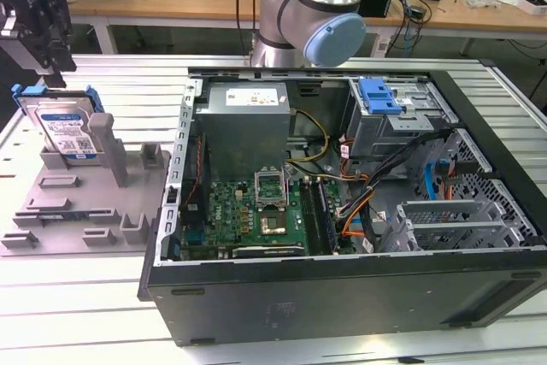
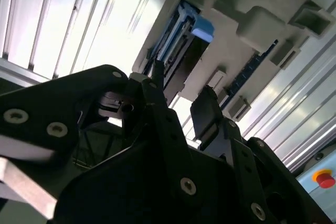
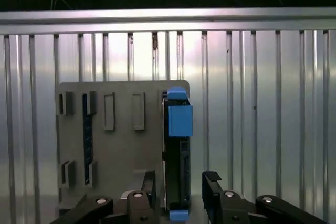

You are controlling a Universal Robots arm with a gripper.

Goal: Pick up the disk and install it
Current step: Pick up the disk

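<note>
The black 2-fingered gripper [image 1: 56, 74] hangs just above the flat silver hard disk with the white-and-blue label and blue plastic bracket [image 1: 64, 126]; its fingers stand well apart and hold nothing. In the first wrist view the 2 fingers [image 3: 211, 184] flank the disk's thin edge with a gap on each side, so the opening is wider than the disk is thick; I judge the jaws are lined up to close across its flat faces.

The disk stands on edge, leaning a little, in a slot of the grey moulded plastic holder [image 1: 85, 211] directly beneath the gripper; that posture leaves its upper edge free to a grasp from above, which lying flat would not. The holder rests on the ribbed aluminium tabletop [image 1: 85, 322].

The open black computer case [image 1: 342, 297] lies well apart from the gripper, toward the exterior view's right, its side panel off so the inside is reachable; its grey drive cage with the blue latch [image 1: 380, 96] sits at the end of the case farthest from the gripper. The disk is not yet lifted; the task looks to be at its start.
</note>
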